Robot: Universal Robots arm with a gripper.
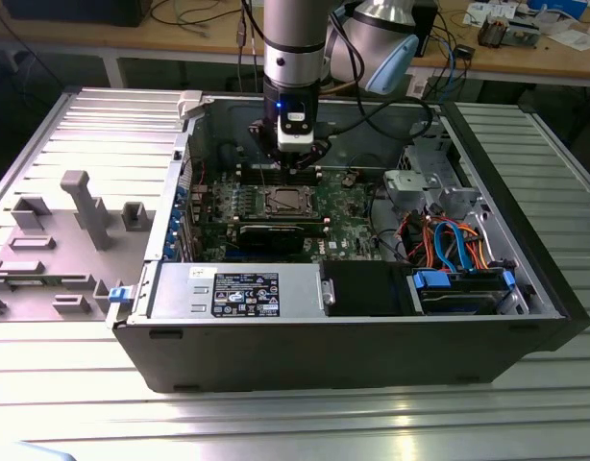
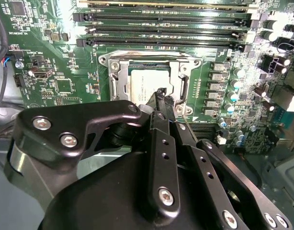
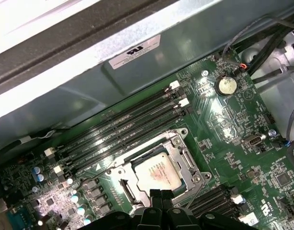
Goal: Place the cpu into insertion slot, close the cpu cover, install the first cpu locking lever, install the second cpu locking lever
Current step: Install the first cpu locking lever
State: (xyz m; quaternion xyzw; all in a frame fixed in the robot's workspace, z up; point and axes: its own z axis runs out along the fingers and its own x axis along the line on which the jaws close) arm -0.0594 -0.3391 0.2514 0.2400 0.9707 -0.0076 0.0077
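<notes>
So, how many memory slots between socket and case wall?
4 long black memory slots, side by side along the square metal socket; others opposite may be hidden.

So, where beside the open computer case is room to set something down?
The ribbed silver metal table is bare in front of the black computer case and at the exterior view's right. At that view's left, grey fixture blocks crowd it.

Smooth silvery metal cpu [image 3: 158, 172]

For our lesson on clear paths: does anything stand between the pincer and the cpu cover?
Nothing visible does. In the second wrist view the pincer hangs right by the edge of the cpu cover, whose frame lies around the cpu.
</notes>
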